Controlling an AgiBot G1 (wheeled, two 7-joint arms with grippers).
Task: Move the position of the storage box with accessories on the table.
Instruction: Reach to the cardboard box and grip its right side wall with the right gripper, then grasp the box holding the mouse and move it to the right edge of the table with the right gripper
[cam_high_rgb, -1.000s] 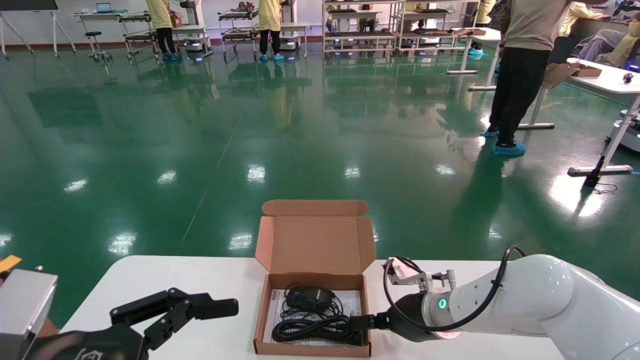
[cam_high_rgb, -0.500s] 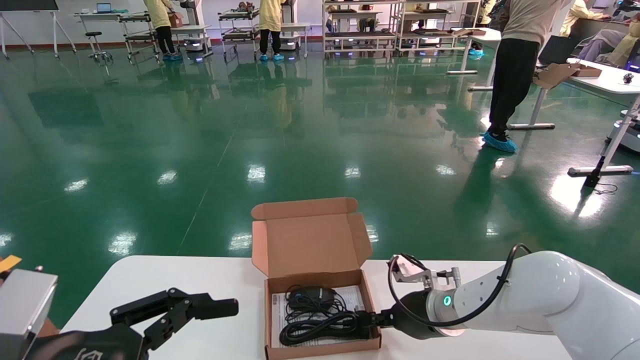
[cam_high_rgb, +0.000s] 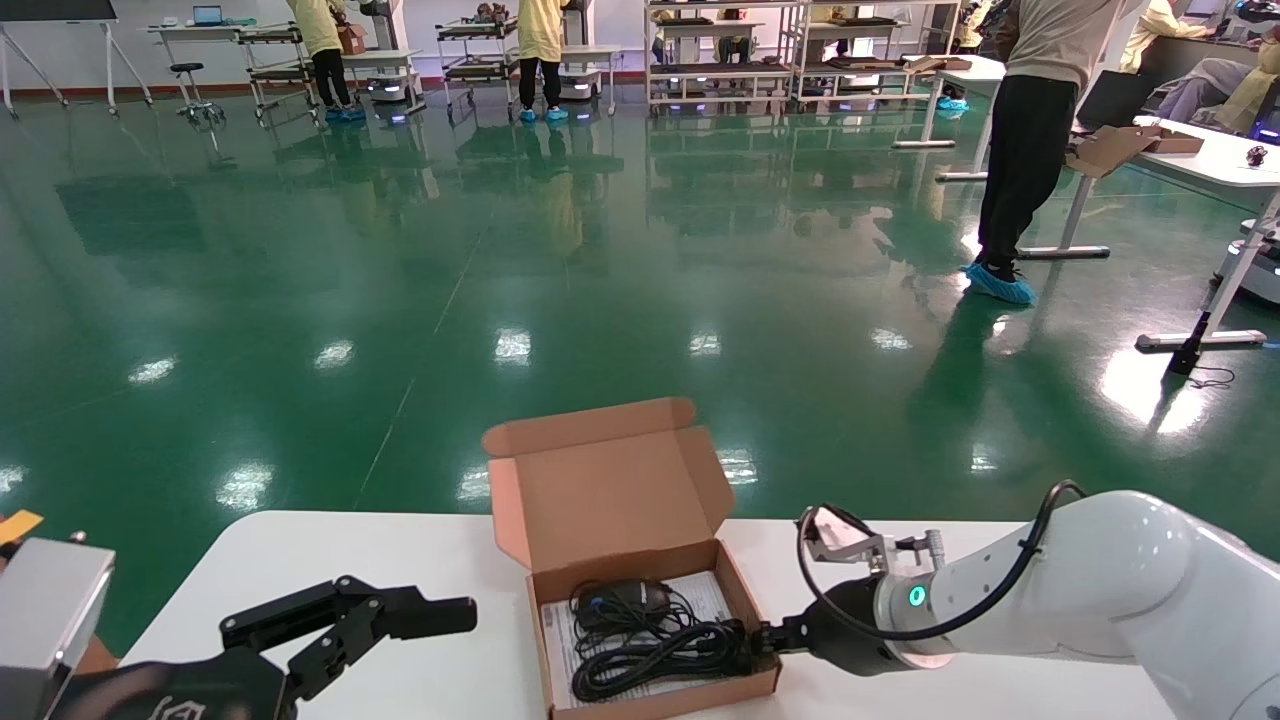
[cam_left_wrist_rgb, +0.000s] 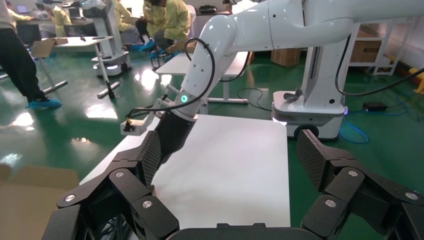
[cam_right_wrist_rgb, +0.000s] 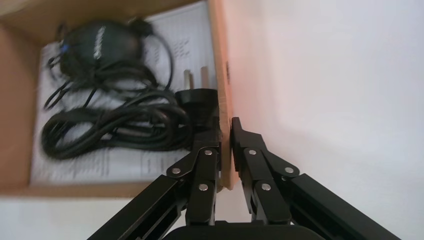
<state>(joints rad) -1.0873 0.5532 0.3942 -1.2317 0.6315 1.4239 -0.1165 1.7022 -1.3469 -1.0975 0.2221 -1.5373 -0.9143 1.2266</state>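
A shiny green floor (cam_high_rgb: 400, 260) is filling the big room, and ceiling lights are glinting on it. Metal shelves (cam_high_rgb: 740, 50) are standing at its far end. White desks with grey legs (cam_high_rgb: 1215, 200) are sitting along its right side.

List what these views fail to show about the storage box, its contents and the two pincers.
- Head view: the right pincer tips are hidden behind the storage box wall and black cable.
- Head view: the box's near left corner is cut off by the frame bottom.
- Right wrist view: the print on the paper sheet is blurred, unreadable.
- Right wrist view: the black device is partly covered by cable.
- Left wrist view: the frame edge cuts off most of the box.
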